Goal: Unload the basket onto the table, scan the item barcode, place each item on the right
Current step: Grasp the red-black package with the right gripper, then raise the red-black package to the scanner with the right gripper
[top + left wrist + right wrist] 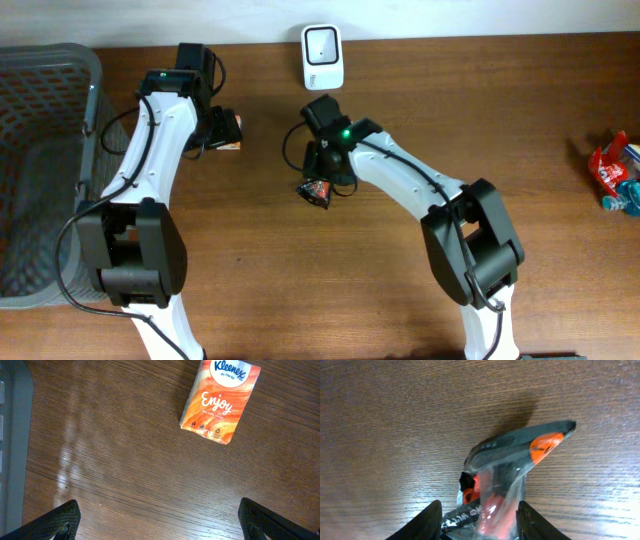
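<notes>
Dark snack packet (515,452), orange marks, crumpled, near white scanner (322,56)

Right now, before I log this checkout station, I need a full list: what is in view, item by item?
table: one, brown wood, under everything
basket: one, grey mesh, at the table's left edge
scanner: one, white, far edge near the centre
tissue pack: one, orange, flat on the table, right of the basket
dark packet: one, black with orange, mid-table, on the near side of the scanner
snack packets: apparently two, red and blue, right edge; exact count unclear
left gripper: one, black, open over bare wood near the tissue pack
right gripper: one, black, fingers closing on the dark packet
</notes>
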Tool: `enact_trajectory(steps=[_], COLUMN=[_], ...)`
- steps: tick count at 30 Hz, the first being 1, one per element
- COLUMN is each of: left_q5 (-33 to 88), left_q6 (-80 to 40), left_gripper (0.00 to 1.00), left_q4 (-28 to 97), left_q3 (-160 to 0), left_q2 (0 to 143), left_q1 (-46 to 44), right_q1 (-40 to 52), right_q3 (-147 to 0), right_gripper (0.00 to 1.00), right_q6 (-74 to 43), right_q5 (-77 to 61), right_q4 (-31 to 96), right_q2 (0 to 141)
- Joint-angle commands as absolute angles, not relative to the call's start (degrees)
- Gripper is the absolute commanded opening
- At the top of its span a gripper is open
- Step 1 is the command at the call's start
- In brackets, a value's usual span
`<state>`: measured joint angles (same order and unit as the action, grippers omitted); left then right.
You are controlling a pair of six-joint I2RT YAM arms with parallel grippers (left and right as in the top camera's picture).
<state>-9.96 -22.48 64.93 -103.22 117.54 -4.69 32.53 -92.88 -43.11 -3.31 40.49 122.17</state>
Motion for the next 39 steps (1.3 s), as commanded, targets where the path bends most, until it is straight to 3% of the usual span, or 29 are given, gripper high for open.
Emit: enact_trajectory(steps=[1, 5, 12, 15, 25, 31, 39], left_q5=[-10.8, -10.8, -10.8, -10.8, -10.8, -10.8, -10.8], left_q6=[-22.2, -22.2, -22.2, -22.2, -22.2, -22.2, -22.2], left_gripper=[0.99, 0.99, 0.99, 0.99, 0.99, 0.99, 0.99], left_q4=[64.8, 64.8, 64.8, 64.8, 64.8, 64.8, 64.8], left_q3=[-102.5, -102.5, -102.5, -102.5, -102.5, -102.5, -102.5], left_q2=[117.3, 117.3, 117.3, 117.3, 117.3, 117.3, 117.3], left_q1=[-4.3, -4.3, -4.3, -4.3, -4.3, -4.3, -4.3], right_q1=[33.7, 33.7, 33.7, 33.6, 29.8, 22.0, 22.0], right_q3=[-92.7, -91.9, -91.9, -92.0, -102.7, -103.8, -103.7], right_gripper=[0.41, 0.34, 0.31, 0.18, 0.04, 0.04, 0.04], right_q6=[-45.5, -45.6, -45.5, -45.5, -31.4, -27.0, -26.0], right_q5=[3.6, 3.7, 3.7, 3.7, 6.5, 6.5, 6.4], right_q4=[40.5, 40.4, 39.8, 39.9, 39.7, 18.0, -5.3], right_q2=[122.3, 122.9, 125.1, 124.9, 123.5, 123.5, 130.0])
